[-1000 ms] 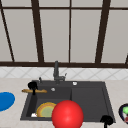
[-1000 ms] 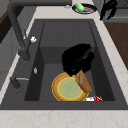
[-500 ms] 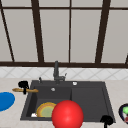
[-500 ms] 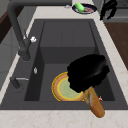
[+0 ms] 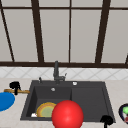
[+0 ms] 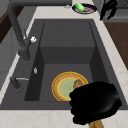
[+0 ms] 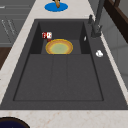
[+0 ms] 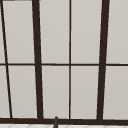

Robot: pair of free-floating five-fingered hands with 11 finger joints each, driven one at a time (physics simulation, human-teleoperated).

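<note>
My left hand (image 5: 15, 85) hovers over the counter left of the sink, shut on a wooden spoon (image 5: 24, 91) that lies level and points toward the basin. From the left side, this hand (image 6: 94, 103) is curled round the spoon's handle (image 6: 96, 124), and the spoon's tip (image 6: 78, 83) reaches over a yellow plate with a green centre (image 6: 65, 86) on the sink floor. The same plate (image 5: 45, 109) sits in the left basin. My right hand (image 5: 107, 120) hangs by the sink's front right corner with fingers relaxed (image 6: 107, 9), holding nothing.
A blue plate (image 5: 4, 100) lies on the left counter, below the spoon. A red ball (image 5: 67, 114) looms at the front edge. A dark bowl with green food (image 6: 84, 7) stands on the right counter. The tap (image 5: 56, 72) rises behind the sink. A small red-and-white thing (image 7: 46, 35) lies beside the plate.
My left hand has carried the wooden spoon leftward, from over the plate in the basin out across the sink's left rim toward the counter. The right hand has stayed still.
</note>
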